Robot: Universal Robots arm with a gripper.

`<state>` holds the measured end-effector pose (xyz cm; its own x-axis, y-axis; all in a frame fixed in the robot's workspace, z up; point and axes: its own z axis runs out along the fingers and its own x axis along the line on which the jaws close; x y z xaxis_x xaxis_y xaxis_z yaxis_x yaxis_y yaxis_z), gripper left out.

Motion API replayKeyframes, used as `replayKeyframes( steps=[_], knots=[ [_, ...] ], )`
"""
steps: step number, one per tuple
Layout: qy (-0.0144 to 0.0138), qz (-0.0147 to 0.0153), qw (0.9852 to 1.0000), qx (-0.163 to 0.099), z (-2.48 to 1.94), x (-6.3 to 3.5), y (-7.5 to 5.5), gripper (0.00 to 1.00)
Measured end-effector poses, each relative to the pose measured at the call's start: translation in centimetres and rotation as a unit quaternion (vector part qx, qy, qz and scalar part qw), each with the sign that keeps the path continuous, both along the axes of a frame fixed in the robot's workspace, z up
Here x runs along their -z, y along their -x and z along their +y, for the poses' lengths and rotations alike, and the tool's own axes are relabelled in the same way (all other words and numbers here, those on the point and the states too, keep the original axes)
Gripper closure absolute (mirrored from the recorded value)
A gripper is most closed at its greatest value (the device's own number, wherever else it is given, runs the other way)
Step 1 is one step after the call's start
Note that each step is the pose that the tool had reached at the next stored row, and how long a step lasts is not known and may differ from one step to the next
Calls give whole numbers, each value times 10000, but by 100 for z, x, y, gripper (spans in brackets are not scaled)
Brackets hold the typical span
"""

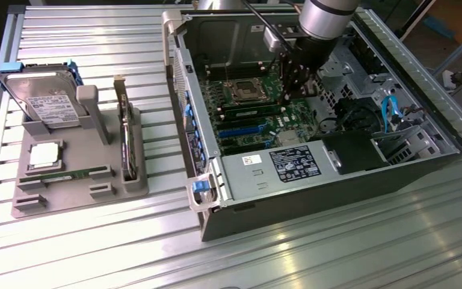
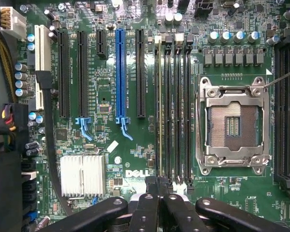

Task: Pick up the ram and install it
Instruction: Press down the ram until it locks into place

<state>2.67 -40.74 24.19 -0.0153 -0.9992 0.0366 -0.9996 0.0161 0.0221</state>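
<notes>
In the motherboard slot (image 2: 159, 111), one ram (image 2: 158, 121)

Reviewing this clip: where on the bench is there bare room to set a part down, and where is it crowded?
Bare slatted table lies in front of the grey parts holder and along the near side of the computer case. It is crowded inside the case, where the pincer hangs over the motherboard, and on the holder with its hard drive.

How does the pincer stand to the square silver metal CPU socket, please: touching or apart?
Apart. The wrist view shows the shut pincer at the black memory slots' ends, with green board between it and the silver CPU socket.
</notes>
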Motion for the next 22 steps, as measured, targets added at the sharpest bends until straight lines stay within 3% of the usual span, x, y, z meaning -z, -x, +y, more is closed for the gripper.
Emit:
replayKeyframes(
  steps=[5,11,22],
  knots=[
    [-2,0,10000,0,5,18,0,89],
    [-2,0,10000,0,49,26,2,89],
    [-3,0,10000,0,49,63,2,89]
  ],
)
